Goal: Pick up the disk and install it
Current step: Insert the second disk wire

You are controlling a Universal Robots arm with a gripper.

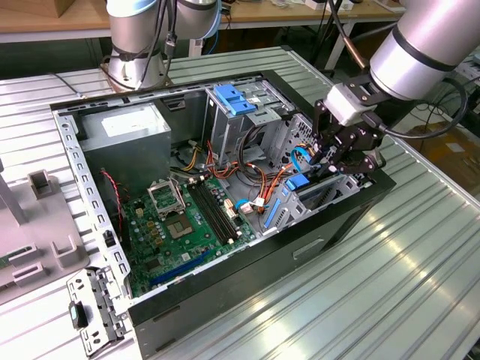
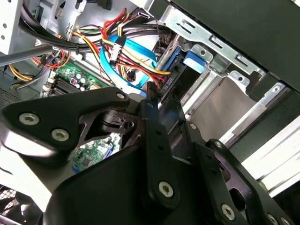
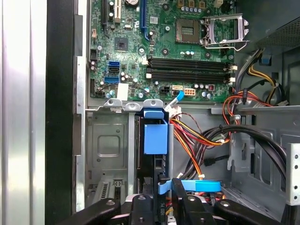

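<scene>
Install step underway: gripper [image 1: 339, 154] fingers [image 3: 158, 199] pinch the disk [image 3: 155, 137] edge-on, seated in the bay beside the motherboard [image 3: 168, 47]; judging next, careful straight seating.

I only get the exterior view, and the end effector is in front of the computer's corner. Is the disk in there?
Observer: Yes. In the first wrist view the disk stands on edge in a narrow metal slot, blue rail towards the camera, right in front of the end effector.
Operator: Is anything near it that might snag?
Observer: A flat blue cable crosses close beside the end effector, next to the slot.
Operator: What's on the slot's other side?
Observer: A bare metal bay plate, between the slot and the case's black edge.
</scene>
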